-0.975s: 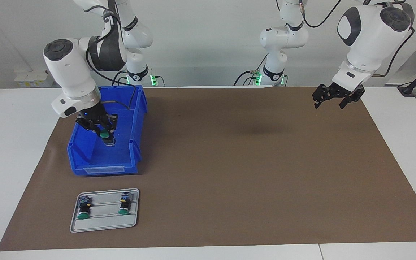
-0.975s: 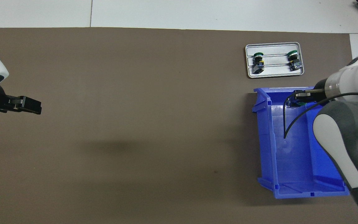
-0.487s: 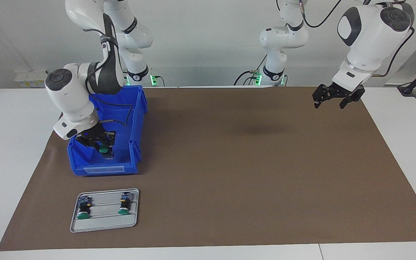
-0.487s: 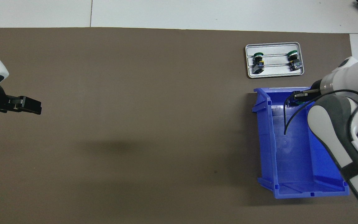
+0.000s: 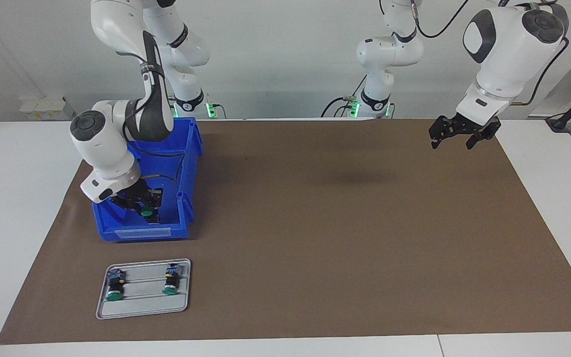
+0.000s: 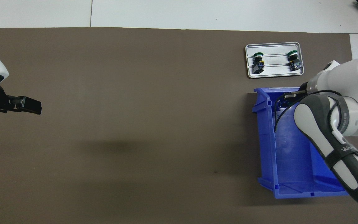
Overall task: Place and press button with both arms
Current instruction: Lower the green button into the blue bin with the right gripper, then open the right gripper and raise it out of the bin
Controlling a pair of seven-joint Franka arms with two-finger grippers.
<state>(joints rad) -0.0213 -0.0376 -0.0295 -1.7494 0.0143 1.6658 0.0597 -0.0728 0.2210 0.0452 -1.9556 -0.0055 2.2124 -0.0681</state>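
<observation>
My right gripper (image 5: 146,211) is shut on the button (image 5: 145,213), whose green cap faces up. It hangs low over the end of the blue bin (image 5: 189,198) farthest from the robots. In the overhead view the right arm covers most of that gripper (image 6: 288,96) and hides the button. My left gripper (image 5: 452,143) stands open with nothing in it, in the air over the brown mat at the left arm's end of the table. It also shows in the overhead view (image 6: 37,107).
A grey tray (image 5: 142,310) lies on the mat just past the bin's (image 6: 266,140) open-fronted end, farther from the robots. Two green-capped switches (image 5: 113,288) (image 5: 170,283) lie in it, also seen from overhead (image 6: 257,60) (image 6: 294,59). The brown mat (image 5: 340,238) covers the table's middle.
My right gripper has come down with the button over the bin's end farthest from the robots, and its elbow has swung over the bin. The left arm has not moved.
</observation>
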